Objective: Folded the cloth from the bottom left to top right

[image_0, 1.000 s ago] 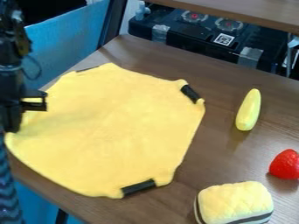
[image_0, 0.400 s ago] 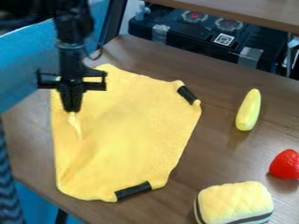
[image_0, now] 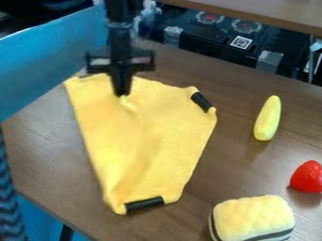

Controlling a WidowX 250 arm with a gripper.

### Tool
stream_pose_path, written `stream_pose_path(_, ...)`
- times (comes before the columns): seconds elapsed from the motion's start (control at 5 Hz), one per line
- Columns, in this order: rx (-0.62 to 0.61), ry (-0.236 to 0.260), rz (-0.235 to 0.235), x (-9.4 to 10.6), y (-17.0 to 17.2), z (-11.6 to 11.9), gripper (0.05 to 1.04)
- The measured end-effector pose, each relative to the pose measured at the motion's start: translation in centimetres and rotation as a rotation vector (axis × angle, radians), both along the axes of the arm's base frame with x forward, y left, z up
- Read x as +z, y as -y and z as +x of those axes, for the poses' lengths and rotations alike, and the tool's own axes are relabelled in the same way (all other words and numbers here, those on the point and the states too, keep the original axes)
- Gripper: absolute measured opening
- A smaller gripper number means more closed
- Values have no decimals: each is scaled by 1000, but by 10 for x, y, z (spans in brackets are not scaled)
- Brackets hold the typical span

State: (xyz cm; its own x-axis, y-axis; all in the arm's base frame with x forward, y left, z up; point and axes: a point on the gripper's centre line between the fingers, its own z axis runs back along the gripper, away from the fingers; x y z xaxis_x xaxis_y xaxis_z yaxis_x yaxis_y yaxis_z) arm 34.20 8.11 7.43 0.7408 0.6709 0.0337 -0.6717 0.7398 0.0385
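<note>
Over the upper part of the cloth hangs the gripper (image_0: 122,94), its fingers shut on a pinched bit of the fabric. The yellow cloth (image_0: 157,134) lies on the table with its left side folded over toward the right, leaving a long slanted left edge. Creases run down from the pinch toward the lower left corner. Black strips show at the cloth's upper right corner and at its bottom edge.
The brown table (image_0: 44,141) holds a yellow-green oblong toy (image_0: 267,118), a red strawberry toy (image_0: 307,177) and a yellow cushion-like block (image_0: 253,219) to the right. A black stove-like box (image_0: 220,40) stands behind.
The gripper has moved right and up from the left edge, carrying the pinched cloth. The cloth's left side has come over to the right, uncovering table at the left.
</note>
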Motion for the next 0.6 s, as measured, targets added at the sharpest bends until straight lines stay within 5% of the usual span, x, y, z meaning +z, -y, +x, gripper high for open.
stream_pose_path(0.2,-10,66,-6,18,22,41,59)
stream_pose_path(0.6,-7,92,-14,27,50,81,75)
